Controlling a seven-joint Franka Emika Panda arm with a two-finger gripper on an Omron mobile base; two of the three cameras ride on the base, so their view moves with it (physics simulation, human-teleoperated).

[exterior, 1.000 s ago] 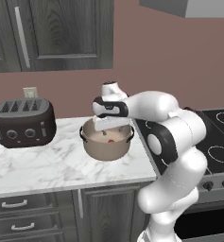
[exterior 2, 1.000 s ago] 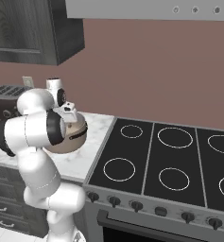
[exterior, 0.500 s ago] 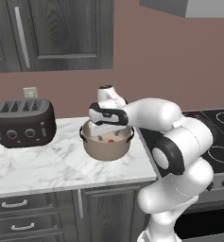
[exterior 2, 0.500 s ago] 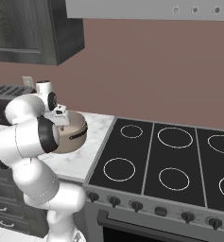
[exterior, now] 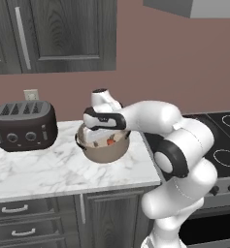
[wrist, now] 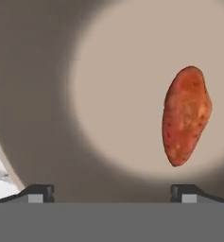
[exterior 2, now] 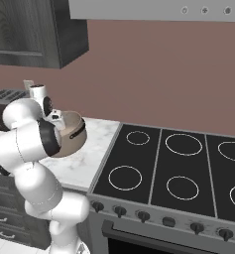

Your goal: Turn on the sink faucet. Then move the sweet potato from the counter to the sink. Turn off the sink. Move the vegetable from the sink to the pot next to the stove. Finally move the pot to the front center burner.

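The orange-red sweet potato (wrist: 185, 116) lies on the floor of the tan pot (exterior: 104, 150), a speck of it visible as the vegetable (exterior: 110, 142) from the left base view. The pot (exterior 2: 72, 136) stands on the white marble counter (exterior: 48, 169) left of the black stove (exterior 2: 173, 166). My gripper (exterior: 103, 130) hangs just over the pot's mouth, pointing down into it, open, with nothing between its fingers. In the hand view the gripper (wrist: 111, 193) shows two wide-apart tips with the pot's wall (wrist: 33, 94) behind. The sink and faucet are out of view.
A dark four-slot toaster (exterior: 23, 125) sits on the counter to the left of the pot. Dark cabinets (exterior: 53, 34) hang above. The stove's front centre ring (exterior 2: 182, 187) lies to the pot's right. Knobs (exterior 2: 144, 216) line the stove's steel front.
The arm has shifted slightly left, keeping the hand over the pot's opening. The pot has shifted left and tilted, with the sweet potato in it. The gripper stays open.
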